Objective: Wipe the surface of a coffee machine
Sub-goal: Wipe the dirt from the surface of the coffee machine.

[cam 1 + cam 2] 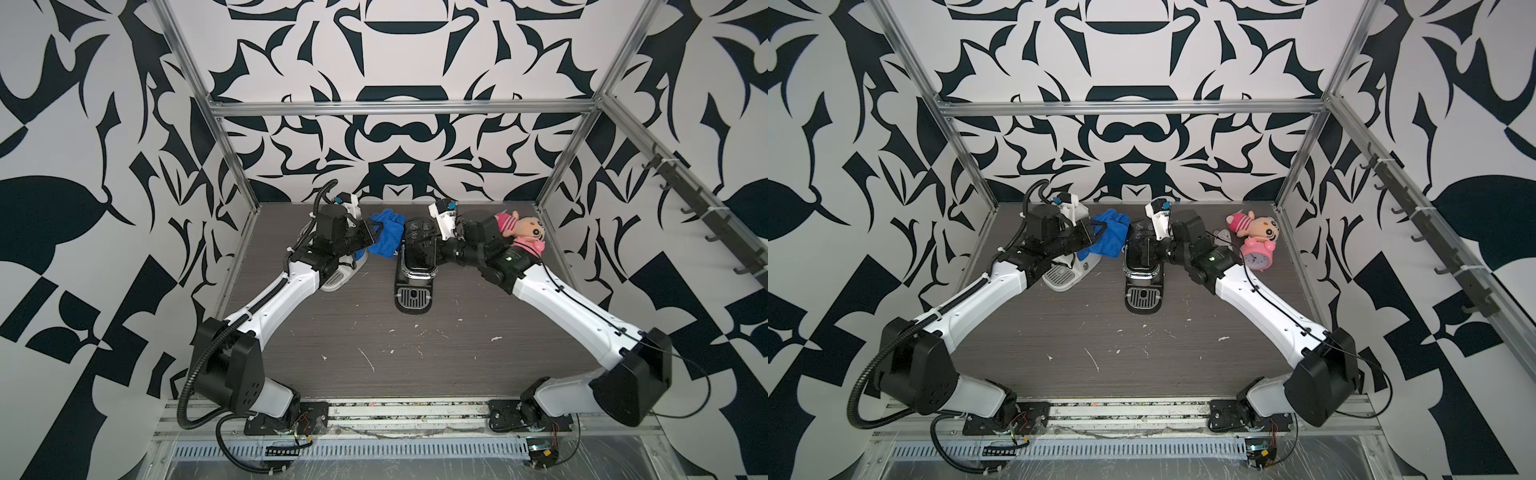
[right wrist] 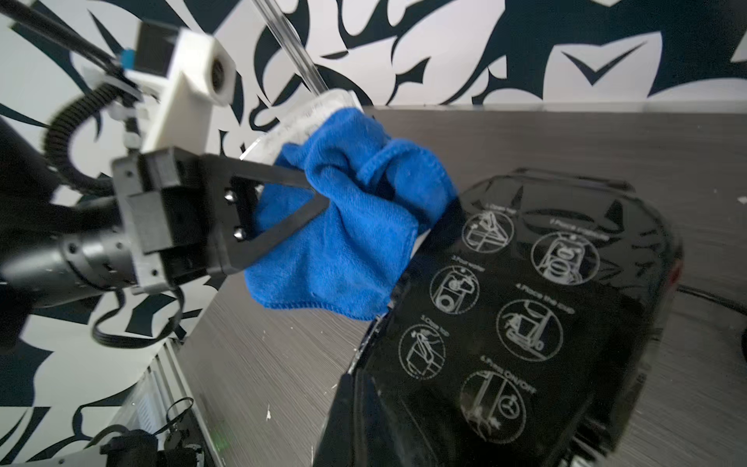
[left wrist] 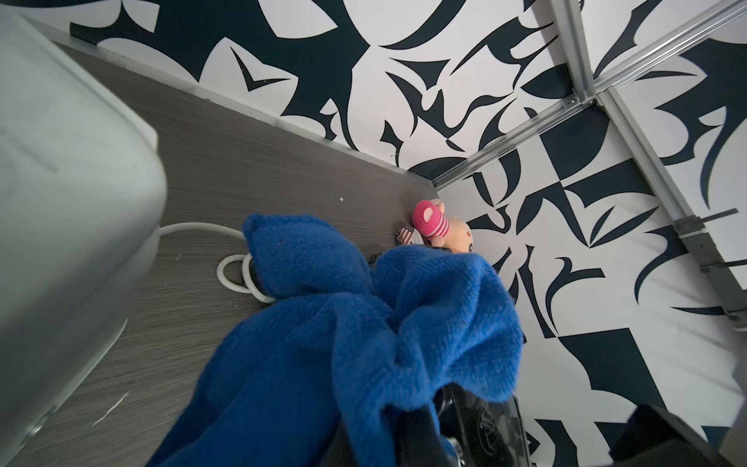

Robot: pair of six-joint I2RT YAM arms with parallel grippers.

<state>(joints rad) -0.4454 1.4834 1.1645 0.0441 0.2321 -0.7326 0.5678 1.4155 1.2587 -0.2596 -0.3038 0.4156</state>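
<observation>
A black coffee machine stands mid-table, its lid printed with white pictograms. A blue cloth hangs bunched beside the machine's rear left corner, seemingly touching it. My left gripper is shut on the cloth. In the left wrist view the cloth covers the jaws. My right gripper lies over the machine's top with its dark fingers together and nothing held.
A white coffee machine sits under my left forearm, its white cable coiled behind it. A plush doll and a pink alarm clock are at the back right. A hook rail lines the right wall.
</observation>
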